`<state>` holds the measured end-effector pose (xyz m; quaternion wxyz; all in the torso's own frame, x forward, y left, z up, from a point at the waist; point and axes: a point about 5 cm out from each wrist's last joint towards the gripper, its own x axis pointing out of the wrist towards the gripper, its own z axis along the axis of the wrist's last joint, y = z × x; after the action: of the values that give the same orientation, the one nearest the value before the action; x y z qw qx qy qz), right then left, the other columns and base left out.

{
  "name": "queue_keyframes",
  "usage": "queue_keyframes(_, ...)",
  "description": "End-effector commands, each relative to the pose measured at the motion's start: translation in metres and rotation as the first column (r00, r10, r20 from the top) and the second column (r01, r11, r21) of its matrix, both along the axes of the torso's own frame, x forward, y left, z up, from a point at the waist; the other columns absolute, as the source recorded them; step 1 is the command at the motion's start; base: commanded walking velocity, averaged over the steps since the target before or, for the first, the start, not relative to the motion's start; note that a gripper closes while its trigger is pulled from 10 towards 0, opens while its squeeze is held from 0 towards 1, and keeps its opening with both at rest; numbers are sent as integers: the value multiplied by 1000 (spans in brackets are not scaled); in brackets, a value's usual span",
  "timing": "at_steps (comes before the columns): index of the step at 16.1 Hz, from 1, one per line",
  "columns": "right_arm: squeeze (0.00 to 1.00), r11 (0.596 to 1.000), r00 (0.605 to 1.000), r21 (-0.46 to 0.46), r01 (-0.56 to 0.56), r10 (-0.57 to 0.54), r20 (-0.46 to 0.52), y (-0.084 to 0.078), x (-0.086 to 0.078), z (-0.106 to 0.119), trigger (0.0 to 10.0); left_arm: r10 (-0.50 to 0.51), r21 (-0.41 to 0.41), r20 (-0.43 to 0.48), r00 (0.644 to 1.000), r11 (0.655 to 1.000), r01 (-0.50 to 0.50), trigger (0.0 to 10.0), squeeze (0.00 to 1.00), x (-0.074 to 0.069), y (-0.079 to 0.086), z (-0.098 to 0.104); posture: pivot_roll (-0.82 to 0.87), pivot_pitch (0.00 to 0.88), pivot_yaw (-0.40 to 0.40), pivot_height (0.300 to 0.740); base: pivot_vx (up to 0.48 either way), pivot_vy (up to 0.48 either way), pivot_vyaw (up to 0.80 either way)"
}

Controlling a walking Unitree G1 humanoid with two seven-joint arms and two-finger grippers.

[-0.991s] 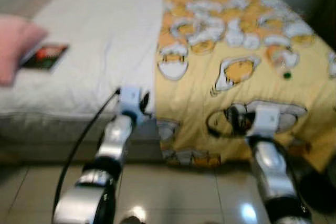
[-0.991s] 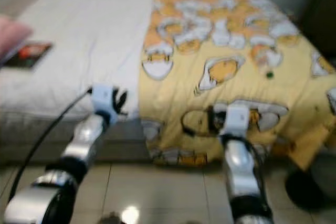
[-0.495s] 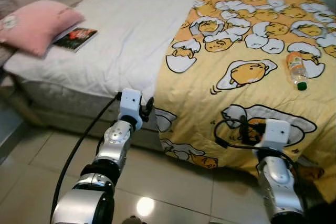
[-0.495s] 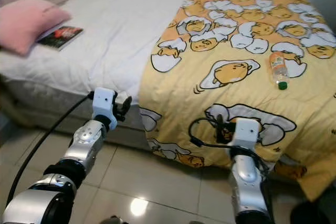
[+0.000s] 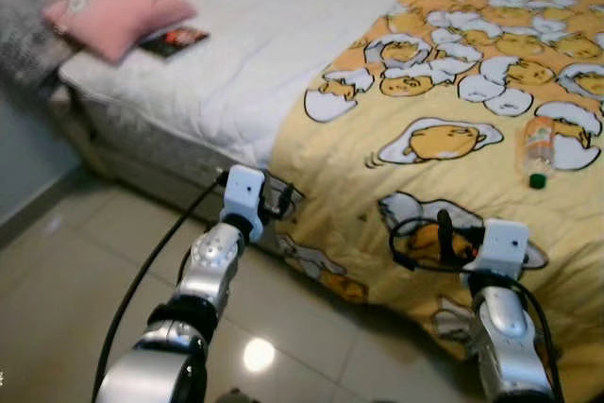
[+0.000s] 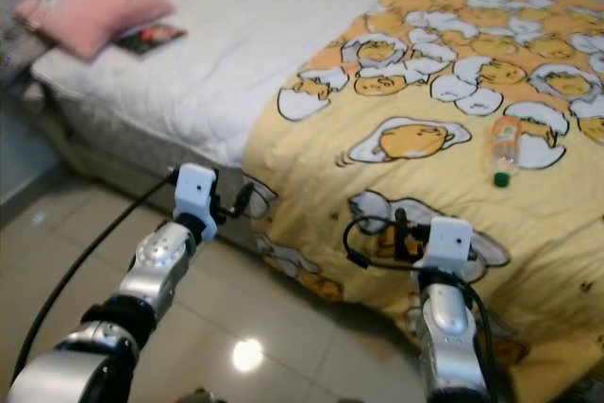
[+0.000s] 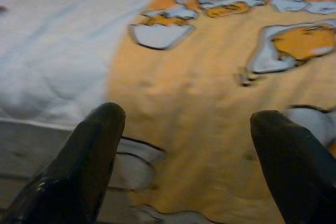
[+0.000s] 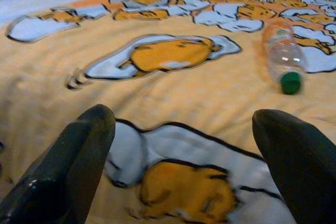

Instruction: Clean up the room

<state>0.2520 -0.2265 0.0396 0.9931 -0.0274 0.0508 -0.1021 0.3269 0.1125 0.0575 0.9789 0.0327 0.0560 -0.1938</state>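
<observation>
Now, your right gripper (image 8: 178, 145) is spread and empty; the bottle (image 8: 282, 59), right of frame, looks light and slick; pinch its ribbed middle.

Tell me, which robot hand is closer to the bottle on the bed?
Right. The right gripper hovers over the yellow blanket just short of the bottle; the left gripper is farther away, at the blanket's edge.

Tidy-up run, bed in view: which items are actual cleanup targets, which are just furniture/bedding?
Likely cleanup targets:
- clear plastic bottle with green cap, lying on its side on the blanket
- dark-covered book, beside the pillow

Just part of the room:
- yellow egg-cartoon blanket
- white bed sheet
- pink pillow
- tiled floor

Both grippers, left and right, are open and empty.
</observation>
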Motion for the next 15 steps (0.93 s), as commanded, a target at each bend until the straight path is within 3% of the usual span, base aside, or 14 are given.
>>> queue_keyframes(1, 1000, 1000, 1000, -15, -1, 2, 21, -2, 1, 5, 10000, -39, 3, 16, 999, 999, 39, 10000, 1000, -1, -6, 2, -37, 0, -5, 740, 0, -431, 638)
queue_keyframes(3, 1000, 999, 1000, -45, -26, 25, -17, 3, 3, 1, 10000, -105, 26, 41, 994, 994, 104, 10000, 1000, -8, -15, -1, -31, 0, -7, 740, 150, -172, 0)
queue_keyframes(4, 0, 999, 999, -9, -44, 44, -6, 9, 6, 3, 10000, -122, 9, 56, 991, 993, 121, 10000, 0, -9, -20, 2, -31, 0, -6, 740, 0, 0, -619)
queue_keyframes(8, 0, 999, 999, -8, -41, 41, 1, 13, 11, 4, 10000, -123, 8, 33, 992, 992, 123, 10000, 0, -8, -22, 0, -34, 0, 2, 740, 0, 0, -773)
queue_keyframes(12, 0, 1000, 1000, -6, -23, 23, -8, 11, 6, -1, 10000, -155, 13, 43, 987, 988, 154, 10000, 0, -14, -23, -2, -41, 0, 10, 740, 0, 0, -769)
queue_keyframes(14, 0, 1000, 1000, 11, -25, 25, 1, 11, 6, 0, 10000, -122, -7, 75, 990, 992, 123, 10000, 0, -12, -22, 2, -48, 0, 16, 740, 0, 0, -769)
queue_keyframes(15, 0, 999, 999, 16, -45, 45, 6, 15, 8, 0, 10000, -4, -52, 70, 998, 999, 7, 10000, 0, -9, -14, 3, -50, 0, 20, 740, 480, 0, 0)
